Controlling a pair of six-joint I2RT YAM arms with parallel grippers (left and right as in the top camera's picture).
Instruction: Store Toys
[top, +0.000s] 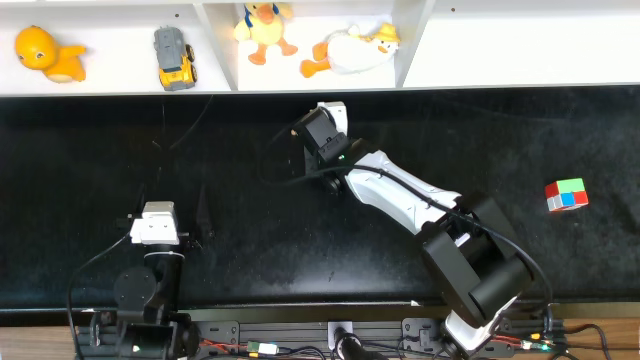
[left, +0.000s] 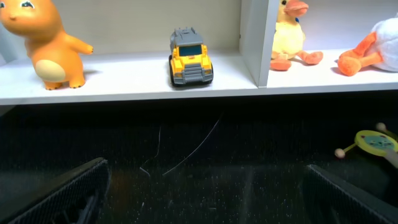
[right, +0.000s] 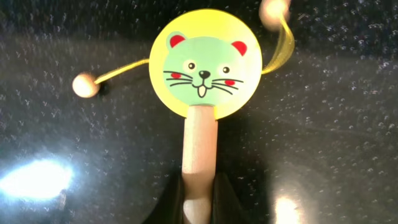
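A pellet drum toy (right: 202, 71) has a yellow disc with a green cat face, a wooden handle and two beads on strings. My right gripper (right: 199, 202) is shut on the handle's end, over the black tabletop. From above, that gripper (top: 325, 135) sits near the shelf's front edge, below the middle compartment. The drum (left: 376, 143) also shows at the far right of the left wrist view. My left gripper (top: 160, 222) stays low at the left, open, with nothing between its fingers (left: 74, 190).
A white shelf (top: 320, 78) runs along the back. It holds an orange figure (top: 48, 52), a yellow truck (top: 175, 57), a yellow plush duck (top: 265, 28) and a white plush duck (top: 352, 50). A coloured cube (top: 566, 194) lies at the table's right.
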